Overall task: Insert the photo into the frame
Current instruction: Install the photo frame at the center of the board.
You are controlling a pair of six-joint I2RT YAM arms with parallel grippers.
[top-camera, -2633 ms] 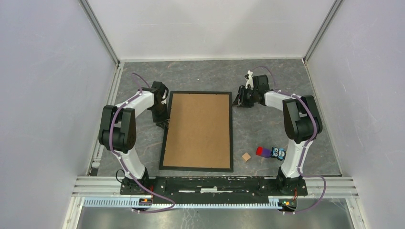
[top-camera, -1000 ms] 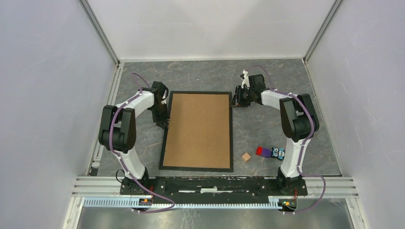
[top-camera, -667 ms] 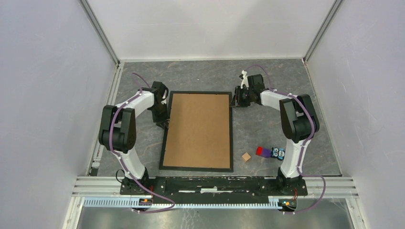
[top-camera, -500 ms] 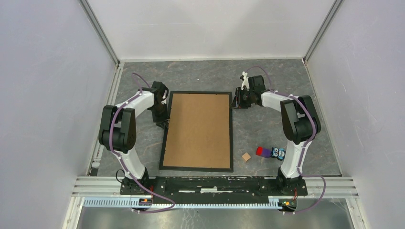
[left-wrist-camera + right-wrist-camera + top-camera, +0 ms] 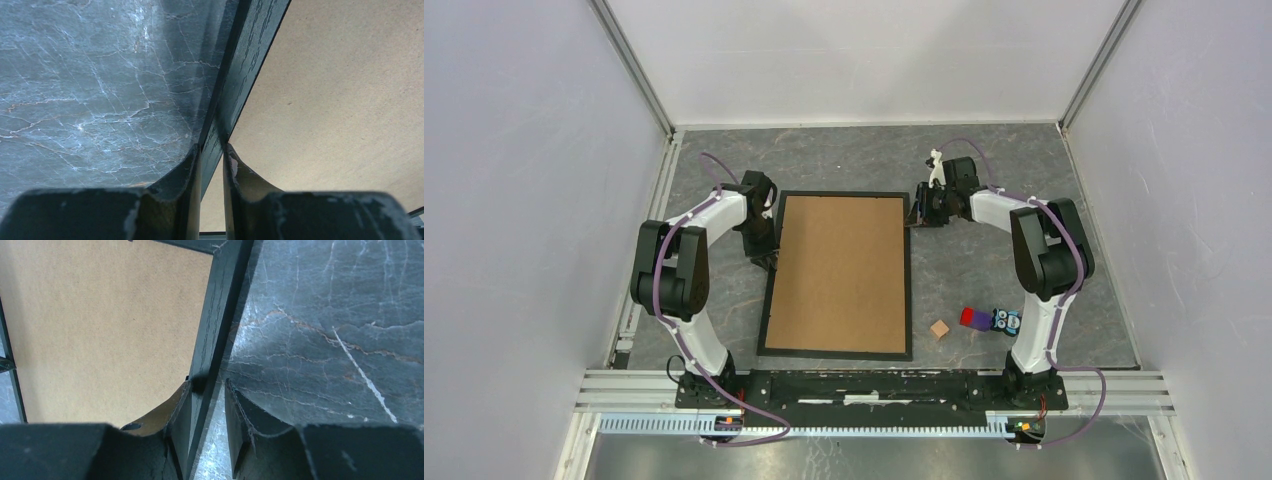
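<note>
The black frame (image 5: 769, 300) lies flat on the marble table with a brown backing board (image 5: 839, 270) filling it. The photo is hidden. My left gripper (image 5: 771, 258) is at the frame's left rail; in the left wrist view the gripper (image 5: 211, 150) is shut on that rail (image 5: 247, 55), one finger outside it and one over the board (image 5: 340, 100). My right gripper (image 5: 914, 218) straddles the right rail near the far corner. In the right wrist view that gripper (image 5: 207, 385) is open: the inner finger touches the rail (image 5: 220, 300), and the outer finger stands apart over bare table.
A small wooden cube (image 5: 940, 329), a red and purple block (image 5: 971, 318) and a small owl toy (image 5: 1006, 321) lie to the right of the frame's near corner. Grey walls close in the table on three sides.
My right gripper has shifted a little left onto the frame's right rail, and has stayed there for the last second. The left arm and the frame have not moved.
</note>
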